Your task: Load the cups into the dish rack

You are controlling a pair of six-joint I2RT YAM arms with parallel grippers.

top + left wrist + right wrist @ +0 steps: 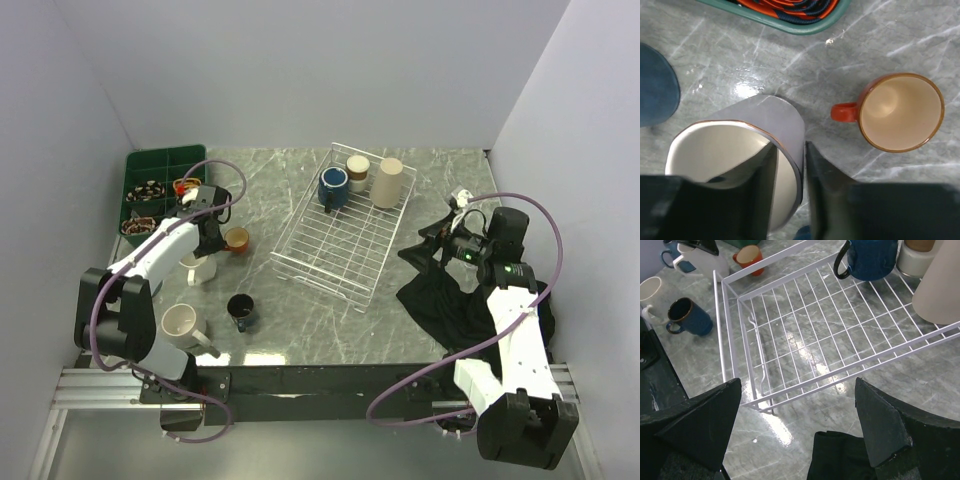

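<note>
My left gripper (205,250) (790,190) is shut on the rim of a white cup (196,267) (735,150) standing on the table, one finger inside and one against the outer wall. An orange cup (902,112) (236,239) stands just to its right. A navy cup (241,311) and a cream mug (181,325) sit nearer the front. The dish rack (300,272) (735,325) holds a blue mug (333,185), a brown-cream cup (357,172) and a beige tumbler (388,182) at its far end. My right gripper (440,232) (797,425) hangs open and empty off the rack's right side.
A dark green compartment tray (150,165) (790,22) with small items stands at the back left. A black cloth (445,300) (840,460) lies under the right gripper. Another blue mug (670,252) (655,85) sits right beside the white cup.
</note>
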